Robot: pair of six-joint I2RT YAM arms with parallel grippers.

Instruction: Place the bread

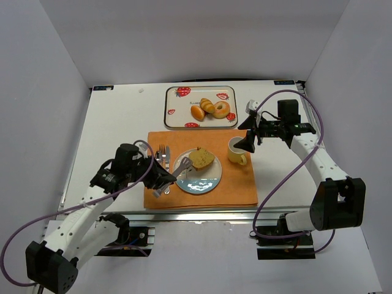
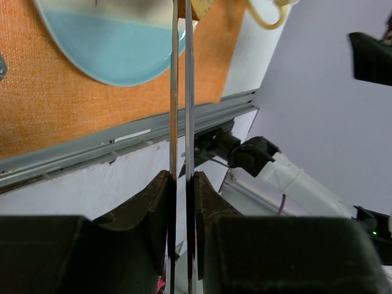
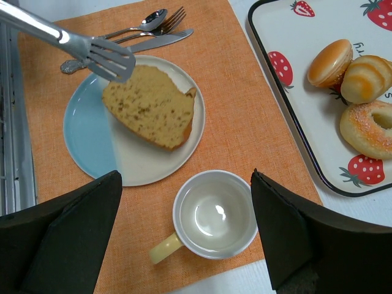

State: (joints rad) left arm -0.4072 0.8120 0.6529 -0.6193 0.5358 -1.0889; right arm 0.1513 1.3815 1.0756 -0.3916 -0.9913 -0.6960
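Tongs (image 3: 92, 52) clamped tight in left gripper (image 2: 180, 184), blades nearly together. Bread (image 3: 150, 107) seen lying on plate (image 3: 86, 135), tong tips at its edge. Right gripper (image 3: 184, 177) spread wide, empty. Tongs best lifted straight up, slice undragged.

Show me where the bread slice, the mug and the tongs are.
bread slice (image 3: 150, 107), right wrist view, middle of its cut face.
mug (image 3: 214, 215), right wrist view, inside bottom.
tongs (image 3: 109, 59), right wrist view, slotted tip.
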